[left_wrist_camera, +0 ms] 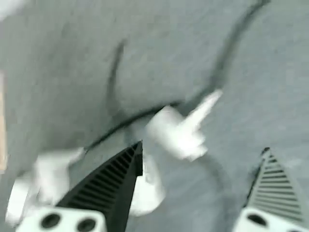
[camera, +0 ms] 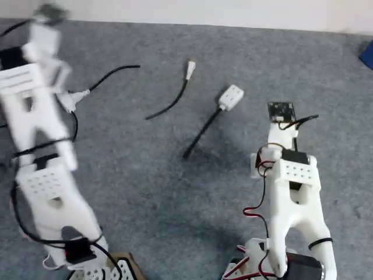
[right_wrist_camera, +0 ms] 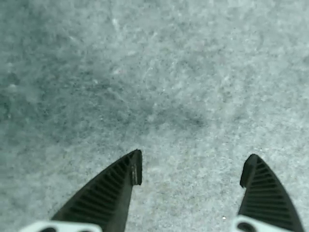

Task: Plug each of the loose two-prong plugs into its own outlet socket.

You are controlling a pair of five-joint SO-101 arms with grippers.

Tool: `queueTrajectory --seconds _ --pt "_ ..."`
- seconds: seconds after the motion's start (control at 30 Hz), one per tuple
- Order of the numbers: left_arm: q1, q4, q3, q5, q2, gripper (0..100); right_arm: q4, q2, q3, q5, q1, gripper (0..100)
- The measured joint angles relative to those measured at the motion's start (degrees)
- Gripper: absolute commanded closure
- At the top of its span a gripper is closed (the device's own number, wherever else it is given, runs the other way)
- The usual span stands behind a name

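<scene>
Here, the left jaws stand spread above the grey carpeted surface (camera: 145, 192). A small white plastic outlet socket with a plug (left_wrist_camera: 176, 133) already in it lies just ahead of them, within the gap but nearer one jaw tip. A blurred white piece (left_wrist_camera: 48, 169), not identifiable, sits outside that same jaw. The right jaws are likewise spread, over bare surface with nothing between them. Between the two sets of jaws lie a white block-shaped outlet socket (camera: 231, 97), nearer the right jaws, and a second plug (camera: 189, 70) on a curved black cable, roughly midway. By appearance, each plug is light, rigid and smooth, and its cable limp. The hold is best taken across the moulded body, clear of the prongs; gripped by the cable, it would likely swivel.
</scene>
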Motion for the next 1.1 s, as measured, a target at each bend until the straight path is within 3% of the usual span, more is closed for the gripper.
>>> queueTrajectory --seconds 0.17,0.33,0.53,1.1 --pt "19.8 0.1 -1.1 3.0 2.9 64 0.0 0.0 0.0 0.0 9.0 67.7" --pt "33.3 -11.3 -1.1 5.4 11.3 64 0.0 0.0 0.0 0.0 15.5 67.7" --pt "37.2 -25.5 -1.1 5.5 21.7 67 0.0 0.0 0.0 0.0 16.9 67.7" --pt "43.5 -44.0 -1.2 5.5 29.5 69 0.0 0.0 1.5 0.0 14.9 67.7"
